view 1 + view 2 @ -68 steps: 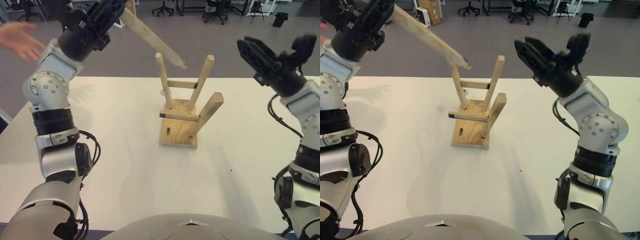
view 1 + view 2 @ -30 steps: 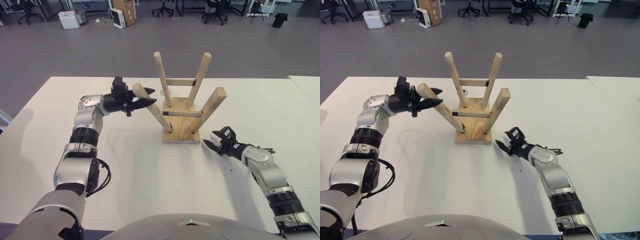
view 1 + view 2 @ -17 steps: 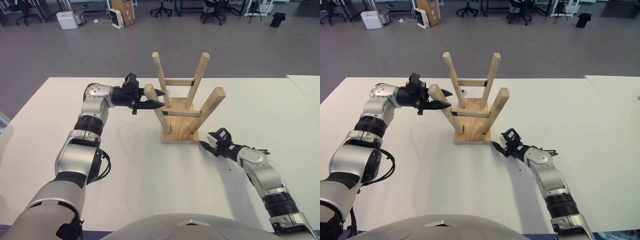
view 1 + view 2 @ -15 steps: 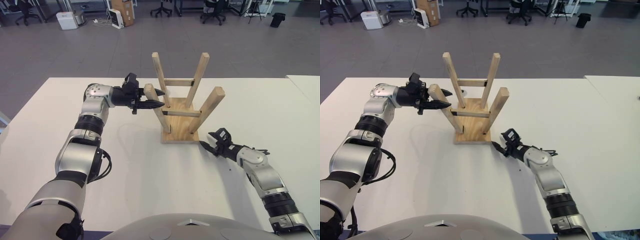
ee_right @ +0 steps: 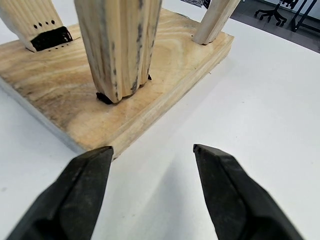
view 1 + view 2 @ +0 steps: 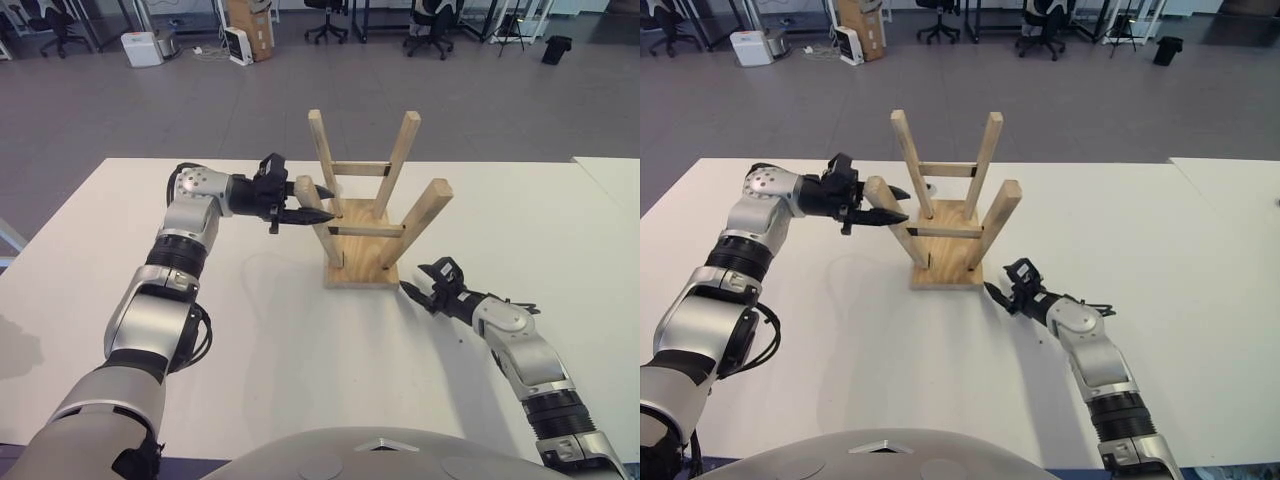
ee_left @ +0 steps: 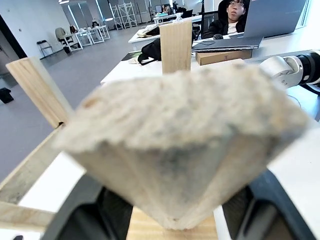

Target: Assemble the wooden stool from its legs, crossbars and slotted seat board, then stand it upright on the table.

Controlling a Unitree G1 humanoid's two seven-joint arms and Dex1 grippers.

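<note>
The stool [image 6: 365, 215] stands upside down on the white table [image 6: 250, 340]. Its seat board [image 6: 362, 272] lies flat and the legs point up. The wood is pale and grainy, with dark smudges where the pieces join.

The left gripper [image 6: 318, 205] is clamped around the top of the 4th leg [image 6: 325, 232]. In its wrist view that leg's rough sawn end [image 7: 180, 145] sits between the black fingers [image 7: 75, 220]. From the gripper the leg slants down and away to the board's near corner on that side. I cannot tell whether its foot is seated in the slot.

Just beyond the left gripper's tips rise the 2 far legs [image 6: 325, 160], leaning slightly away from each other. A thin crossbar [image 6: 362, 168] joins them about halfway up. A 2nd crossbar [image 6: 368, 230], dark at its end, runs from the held leg to the thick 3rd leg [image 6: 415, 220], which tilts outward.

The right gripper [image 5: 157, 165] is low over the table with its jaws spread wide and nothing but bare tabletop between them. The seat board's corner lies just ahead of its fingertips, near but not touching. The base of the thick leg [image 5: 120, 55] stands in a dark-rimmed socket right behind that edge.
</note>
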